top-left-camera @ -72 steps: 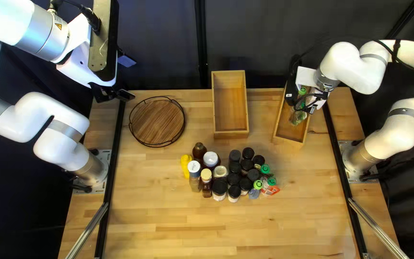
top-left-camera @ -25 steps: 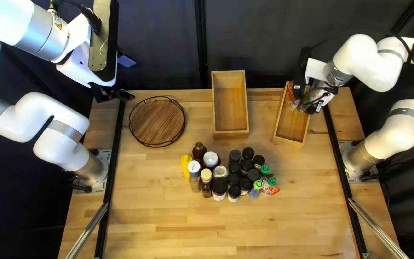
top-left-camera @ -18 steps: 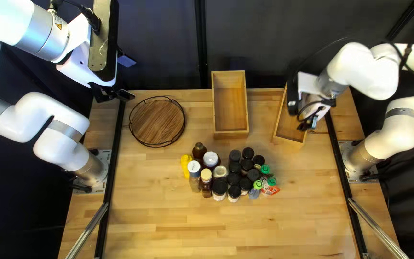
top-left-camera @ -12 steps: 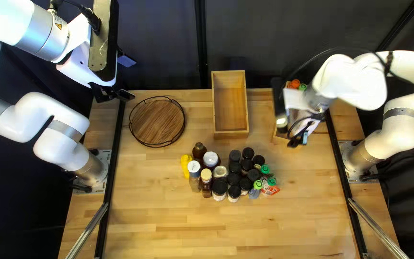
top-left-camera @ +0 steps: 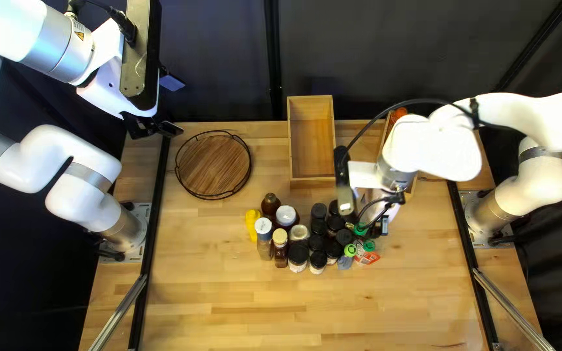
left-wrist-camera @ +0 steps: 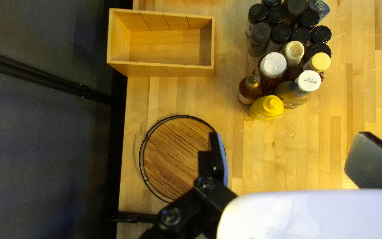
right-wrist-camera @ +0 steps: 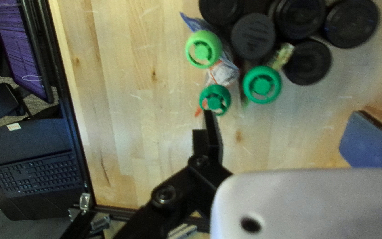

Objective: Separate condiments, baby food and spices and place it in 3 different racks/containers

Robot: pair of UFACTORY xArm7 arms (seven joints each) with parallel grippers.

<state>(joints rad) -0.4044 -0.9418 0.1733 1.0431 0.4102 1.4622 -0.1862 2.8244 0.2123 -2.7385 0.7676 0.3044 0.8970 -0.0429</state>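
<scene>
Top left view: the left gripper [top-left-camera: 156, 128] hangs high near the round tray [top-left-camera: 213, 165]; the right arm [top-left-camera: 434, 149] reaches inward, its right gripper [top-left-camera: 377, 197] over the jars [top-left-camera: 317, 242] and green-capped pouches [top-left-camera: 368, 246] mid-tabletop [top-left-camera: 242, 312]

Left wrist view: fingers wide apart; print marks a white cap [left-wrist-camera: 309, 81]

Right wrist view: fingers spread wide, pouches ahead; keyboard [right-wrist-camera: 40, 175] and screen [right-wrist-camera: 17, 48] beyond the pale wood's edge

Round tray [top-left-camera: 214, 164], brown with darker wood grain, left of centre, box [top-left-camera: 312, 140], honey-tan, upper centre, squeeze bottle [top-left-camera: 252, 224], bright yellow, jar lids [top-left-camera: 298, 252], black, pouch caps [top-left-camera: 350, 249], light and dark green, table [top-left-camera: 229, 292], pale tan strips.
</scene>
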